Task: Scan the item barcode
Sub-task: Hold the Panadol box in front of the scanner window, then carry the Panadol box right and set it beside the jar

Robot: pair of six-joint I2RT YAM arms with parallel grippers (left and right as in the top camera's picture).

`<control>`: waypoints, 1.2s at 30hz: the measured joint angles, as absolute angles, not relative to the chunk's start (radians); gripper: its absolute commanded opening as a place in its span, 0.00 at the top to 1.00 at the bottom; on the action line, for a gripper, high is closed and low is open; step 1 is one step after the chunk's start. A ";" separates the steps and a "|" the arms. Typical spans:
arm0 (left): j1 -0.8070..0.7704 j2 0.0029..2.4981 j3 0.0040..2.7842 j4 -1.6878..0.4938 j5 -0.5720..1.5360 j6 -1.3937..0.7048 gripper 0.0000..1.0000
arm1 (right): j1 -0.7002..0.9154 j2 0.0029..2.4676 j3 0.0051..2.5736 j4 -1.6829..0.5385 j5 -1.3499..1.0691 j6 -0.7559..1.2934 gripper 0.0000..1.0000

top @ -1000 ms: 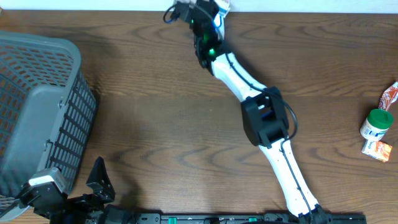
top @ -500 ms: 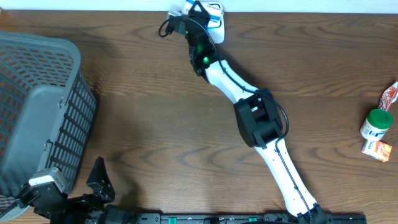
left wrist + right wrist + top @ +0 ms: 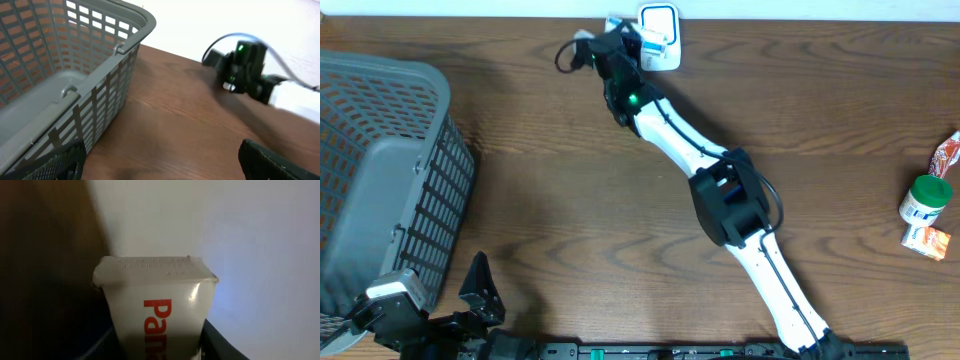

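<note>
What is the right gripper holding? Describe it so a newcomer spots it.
At the table's far edge, where the white arm ends, the right gripper clamps a small carton. It is white with red lettering and a crimped top, just left of the white square device.

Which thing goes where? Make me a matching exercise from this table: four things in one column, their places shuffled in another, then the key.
Things
1. grey plastic lattice basket
2. green-capped white bottle
3. white carton with red lettering
4. white square scanner

Places
A. held in the right gripper
B. table's far edge, middle
C. table's left side
D. table's right edge

Pairs: 1-C, 2-D, 3-A, 4-B
</note>
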State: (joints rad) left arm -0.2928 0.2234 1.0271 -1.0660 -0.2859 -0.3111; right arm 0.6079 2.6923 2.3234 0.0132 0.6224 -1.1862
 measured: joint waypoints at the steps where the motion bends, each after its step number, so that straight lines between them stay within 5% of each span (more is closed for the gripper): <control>1: -0.293 0.223 1.027 -1.066 -0.286 -0.311 0.03 | 0.608 2.667 2.323 0.000 0.640 -1.166 0.87; 11: -0.293 0.223 1.027 -1.066 -0.286 -0.311 0.03 | 0.571 2.322 2.345 -0.717 0.845 -0.701 0.86; 19: -0.293 0.223 1.027 -1.066 -0.286 -0.311 0.03 | 0.334 2.333 2.316 -1.282 0.720 -0.269 0.92; 27: -0.293 0.223 1.027 -1.066 -0.286 -0.311 0.03 | 0.011 2.339 2.176 -1.372 0.466 -0.057 0.92; 36: -0.293 0.223 1.027 -1.066 -0.286 -0.311 0.03 | -0.238 2.341 1.899 -1.182 0.369 -0.014 0.85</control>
State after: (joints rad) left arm -0.2928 0.2234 1.0271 -1.0660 -0.2859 -0.3111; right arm -0.2379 2.3409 1.8988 -1.1824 0.3691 -0.0143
